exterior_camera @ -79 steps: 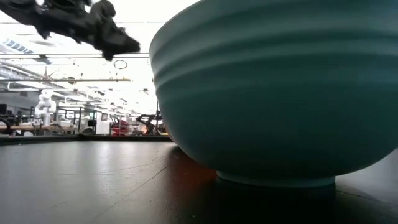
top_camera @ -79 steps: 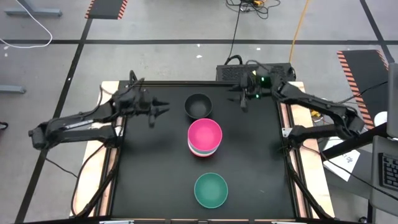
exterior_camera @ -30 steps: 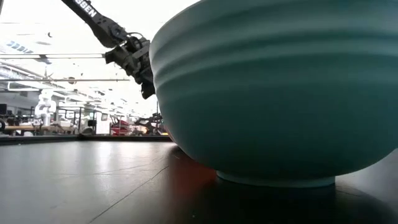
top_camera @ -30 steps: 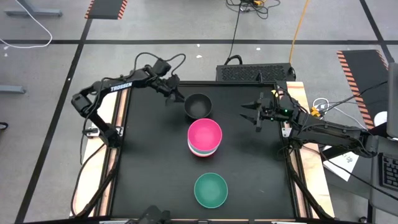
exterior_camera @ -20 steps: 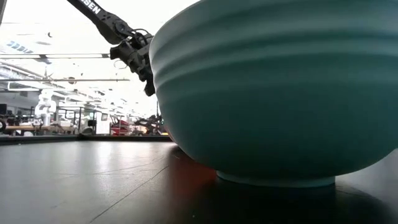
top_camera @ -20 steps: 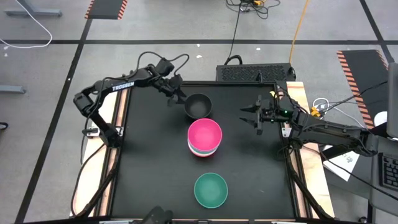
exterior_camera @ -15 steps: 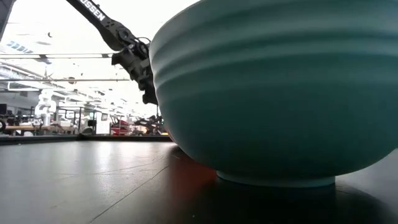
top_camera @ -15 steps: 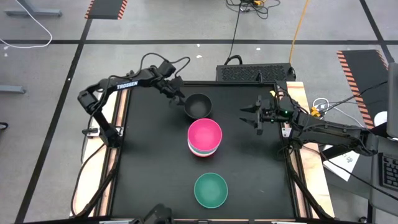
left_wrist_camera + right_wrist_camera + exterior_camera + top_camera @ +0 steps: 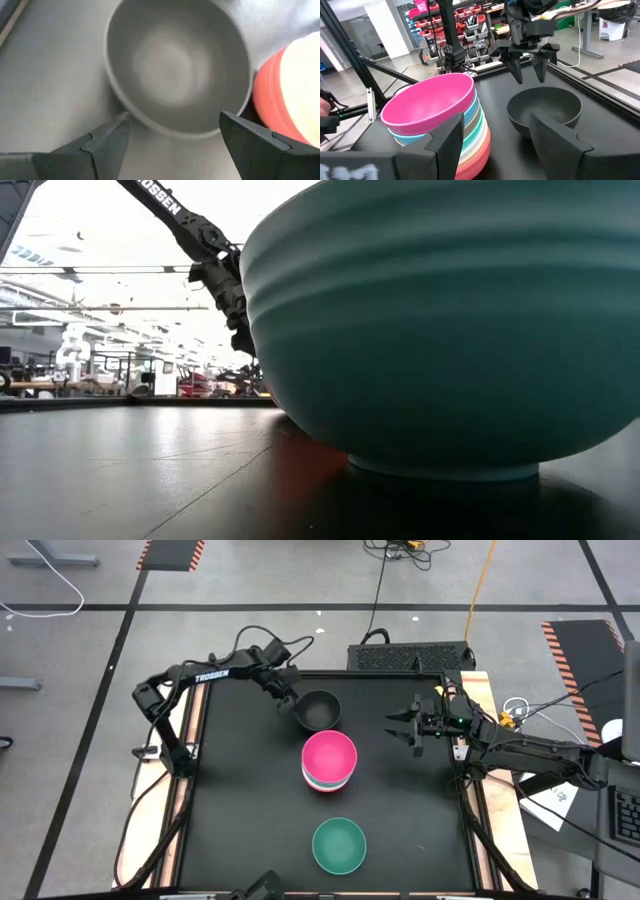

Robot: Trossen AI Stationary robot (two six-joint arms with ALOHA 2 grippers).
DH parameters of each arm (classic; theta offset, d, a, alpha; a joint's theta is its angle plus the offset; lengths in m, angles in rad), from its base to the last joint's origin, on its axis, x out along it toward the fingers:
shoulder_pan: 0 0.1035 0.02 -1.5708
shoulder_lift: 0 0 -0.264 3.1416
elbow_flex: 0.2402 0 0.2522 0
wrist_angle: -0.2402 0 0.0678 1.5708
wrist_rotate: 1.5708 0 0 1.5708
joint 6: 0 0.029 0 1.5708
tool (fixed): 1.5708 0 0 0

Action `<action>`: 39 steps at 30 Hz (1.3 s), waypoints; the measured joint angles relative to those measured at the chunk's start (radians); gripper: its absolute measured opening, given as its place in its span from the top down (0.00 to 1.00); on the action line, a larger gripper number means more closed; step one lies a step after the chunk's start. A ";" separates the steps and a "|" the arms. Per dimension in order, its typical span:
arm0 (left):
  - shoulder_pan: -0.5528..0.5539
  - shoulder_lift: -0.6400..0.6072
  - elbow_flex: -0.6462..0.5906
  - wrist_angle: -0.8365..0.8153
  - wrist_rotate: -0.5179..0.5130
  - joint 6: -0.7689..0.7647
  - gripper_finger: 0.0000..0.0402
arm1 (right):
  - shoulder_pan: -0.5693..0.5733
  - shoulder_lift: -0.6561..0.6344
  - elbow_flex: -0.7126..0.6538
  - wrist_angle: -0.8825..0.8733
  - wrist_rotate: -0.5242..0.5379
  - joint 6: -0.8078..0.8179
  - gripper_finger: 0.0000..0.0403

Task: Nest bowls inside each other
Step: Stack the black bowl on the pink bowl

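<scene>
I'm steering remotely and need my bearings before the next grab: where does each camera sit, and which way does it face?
High view: overhead, looking straight down at the table; both arms show, left gripper open at the black bowl, right gripper open, waiting aside.
Low view: at tabletop height, facing across; the teal bowl fills it, left arm behind.
Left wrist view: looks down past its own fingers into the black bowl.
Right wrist view: faces across the table to the left gripper.
Shared: wrist views both show the black bowl and the magenta-topped stack.

Black table [image 9: 240, 800], black bowl [image 9: 319, 710], magenta-topped bowl stack [image 9: 329, 762], green bowl [image 9: 339, 845]
</scene>
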 joint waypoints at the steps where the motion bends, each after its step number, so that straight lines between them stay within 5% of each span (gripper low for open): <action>1: -0.008 0.000 0.011 0.001 -0.009 0.000 0.23 | 0.000 0.000 0.000 0.000 0.000 0.000 0.47; 21: -0.025 0.219 0.151 -0.115 -0.088 0.022 0.25 | 0.009 0.000 0.001 -0.012 -0.034 0.018 0.47; 25: -0.025 0.221 0.152 -0.113 -0.093 0.030 0.43 | 0.021 0.000 0.001 -0.013 -0.033 0.017 0.47; 31: -0.019 0.217 0.152 -0.105 -0.105 0.083 0.94 | 0.039 0.000 0.001 -0.014 -0.033 0.016 0.47; 39: -0.013 0.203 0.151 -0.068 -0.125 0.097 0.98 | 0.052 0.000 0.001 -0.026 -0.028 0.010 0.47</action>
